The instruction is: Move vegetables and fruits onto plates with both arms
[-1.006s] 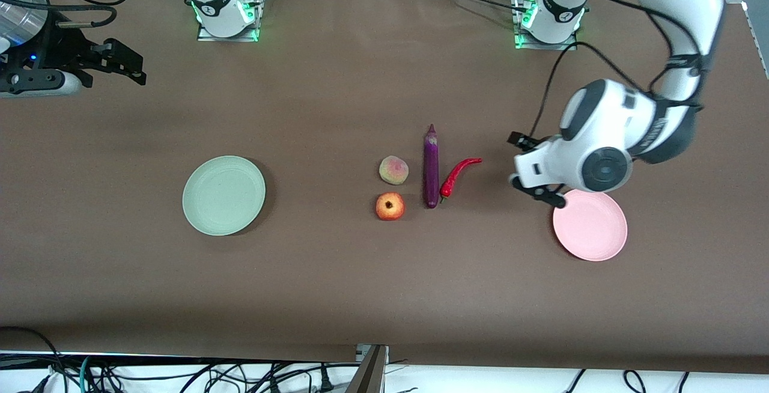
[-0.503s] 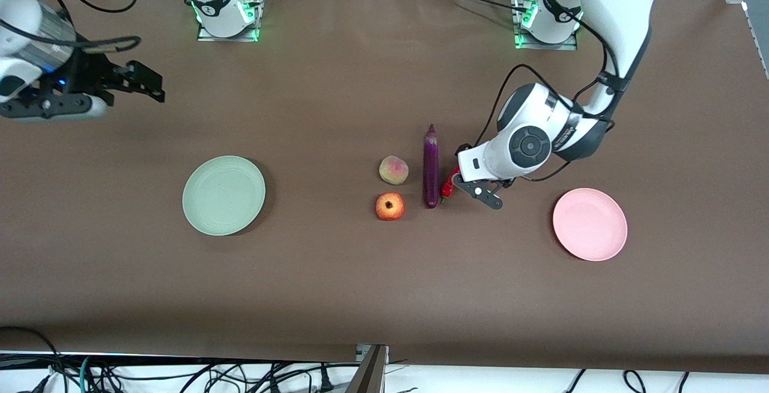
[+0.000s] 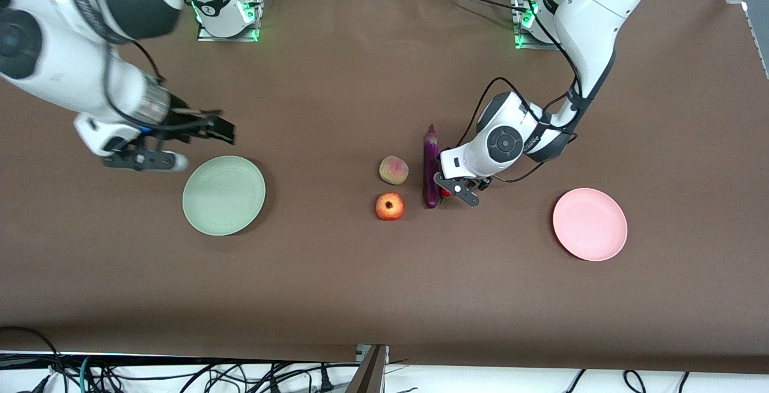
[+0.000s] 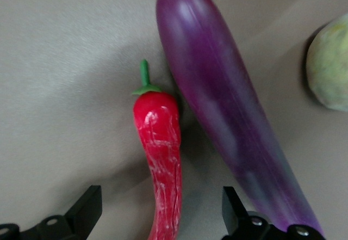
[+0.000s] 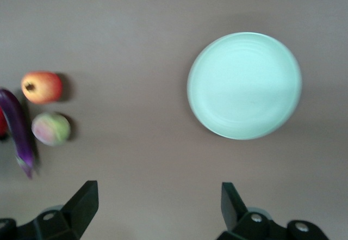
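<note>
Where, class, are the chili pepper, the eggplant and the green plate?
chili pepper (image 4: 162, 158), left wrist view, middle of its red body
eggplant (image 3: 430, 164), front view, mid-length of its purple body
green plate (image 3: 223, 195), front view, bare centre

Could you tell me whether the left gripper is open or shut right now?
Open. In the left wrist view the left gripper has its fingers spread either side of the chili pepper, not touching it.

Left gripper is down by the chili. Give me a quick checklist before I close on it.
1. Left gripper open: ok, fingers spread in the left wrist view.
2. Chili between the fingers: ok.
3. Eggplant out of the grip: cannot tell, one finger sits close beside it.
4. Pink plate free to receive: ok.
5. Right gripper out of the way: ok, open beside the green plate.
</note>
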Available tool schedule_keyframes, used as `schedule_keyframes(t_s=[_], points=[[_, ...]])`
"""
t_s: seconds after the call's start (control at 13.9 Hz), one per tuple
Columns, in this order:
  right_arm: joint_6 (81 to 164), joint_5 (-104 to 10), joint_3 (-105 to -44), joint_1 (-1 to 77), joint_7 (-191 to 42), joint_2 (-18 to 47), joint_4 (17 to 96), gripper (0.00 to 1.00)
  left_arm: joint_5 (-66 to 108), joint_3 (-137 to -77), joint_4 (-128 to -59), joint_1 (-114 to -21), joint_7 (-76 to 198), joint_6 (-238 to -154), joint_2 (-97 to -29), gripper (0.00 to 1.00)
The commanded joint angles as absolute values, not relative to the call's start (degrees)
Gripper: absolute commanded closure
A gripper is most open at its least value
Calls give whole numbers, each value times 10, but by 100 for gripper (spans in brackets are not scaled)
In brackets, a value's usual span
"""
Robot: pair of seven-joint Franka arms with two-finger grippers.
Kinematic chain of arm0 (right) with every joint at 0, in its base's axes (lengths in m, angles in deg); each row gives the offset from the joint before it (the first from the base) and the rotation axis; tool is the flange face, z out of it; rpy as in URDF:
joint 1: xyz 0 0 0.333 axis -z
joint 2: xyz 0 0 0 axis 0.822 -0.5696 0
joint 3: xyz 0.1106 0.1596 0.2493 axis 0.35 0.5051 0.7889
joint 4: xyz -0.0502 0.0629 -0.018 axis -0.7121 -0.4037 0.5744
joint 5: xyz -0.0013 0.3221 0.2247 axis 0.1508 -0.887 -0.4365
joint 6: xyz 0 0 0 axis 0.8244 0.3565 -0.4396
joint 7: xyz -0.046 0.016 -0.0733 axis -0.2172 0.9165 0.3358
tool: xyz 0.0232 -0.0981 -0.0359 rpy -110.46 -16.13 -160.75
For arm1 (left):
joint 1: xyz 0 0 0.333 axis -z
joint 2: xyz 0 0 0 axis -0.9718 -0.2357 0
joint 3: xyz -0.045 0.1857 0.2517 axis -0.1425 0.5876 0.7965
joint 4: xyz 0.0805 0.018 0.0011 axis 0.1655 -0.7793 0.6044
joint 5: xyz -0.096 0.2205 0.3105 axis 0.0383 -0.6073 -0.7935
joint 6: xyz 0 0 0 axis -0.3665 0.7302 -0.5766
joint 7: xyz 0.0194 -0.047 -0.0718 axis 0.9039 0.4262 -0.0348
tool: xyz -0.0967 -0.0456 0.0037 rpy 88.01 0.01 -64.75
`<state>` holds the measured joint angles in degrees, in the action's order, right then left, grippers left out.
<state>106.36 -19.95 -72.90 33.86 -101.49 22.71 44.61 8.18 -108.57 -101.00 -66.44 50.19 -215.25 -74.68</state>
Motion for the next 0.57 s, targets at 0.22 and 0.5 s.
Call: schedule_keyframes(t_s=[0.22,0.5], points=[[1205,-209,-732,227,-1216,81,374,0,40,-1081,-1013,-660,503,-2157,-739,100],[1338,-205,-732,158,-1321,-4,372,0,40,-1081,-1022,-670,503,-2121,-706,100]])
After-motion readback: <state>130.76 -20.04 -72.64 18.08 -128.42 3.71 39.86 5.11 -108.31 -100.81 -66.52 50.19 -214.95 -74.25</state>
